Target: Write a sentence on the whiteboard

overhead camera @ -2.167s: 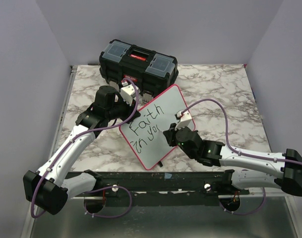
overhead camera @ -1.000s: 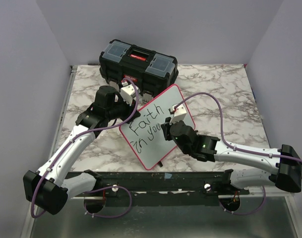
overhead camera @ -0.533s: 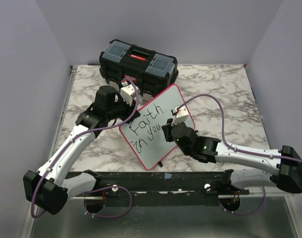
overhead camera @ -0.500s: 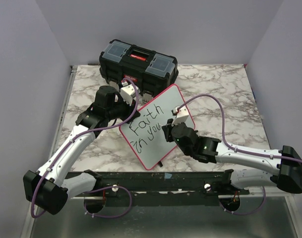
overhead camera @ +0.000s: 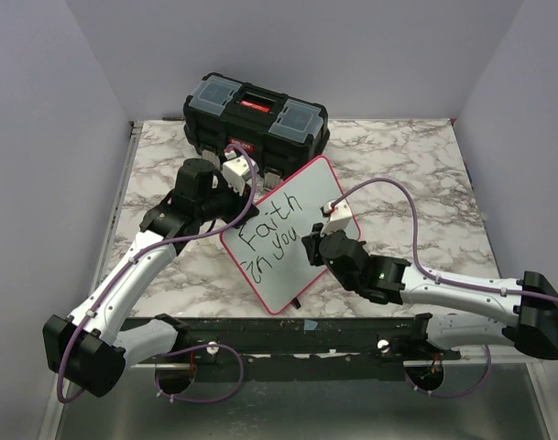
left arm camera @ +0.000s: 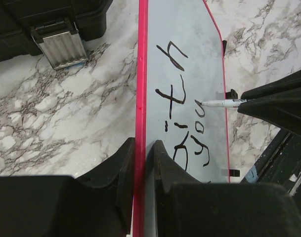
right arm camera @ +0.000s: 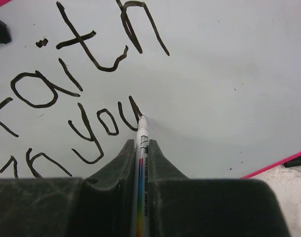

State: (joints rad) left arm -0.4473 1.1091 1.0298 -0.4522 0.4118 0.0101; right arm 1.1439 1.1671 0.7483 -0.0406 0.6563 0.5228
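Note:
The whiteboard [overhead camera: 301, 206], white with a red rim, is held tilted above the table. My left gripper [overhead camera: 241, 194] is shut on its rim [left arm camera: 140, 163] at the upper left edge. Black lettering [overhead camera: 271, 240] on it reads "Faith", then "in you". My right gripper [overhead camera: 311, 246] is shut on a white marker [right arm camera: 142, 148] with a rainbow stripe. The marker tip touches the board at the right stroke of the "u" [right arm camera: 130, 111]. In the left wrist view the marker [left arm camera: 222, 103] meets the board from the right.
A black toolbox [overhead camera: 256, 115] with grey latches, red labels and clear lid bins stands at the back of the marble table [overhead camera: 416, 174], just behind the board. Purple cables loop off both arms. A black rail [overhead camera: 288, 339] runs along the near edge.
The word "you" has been lengthened: the "u" has appeared after "yo". My right gripper has shifted a little to the right along the second line. The left arm and the board have not moved.

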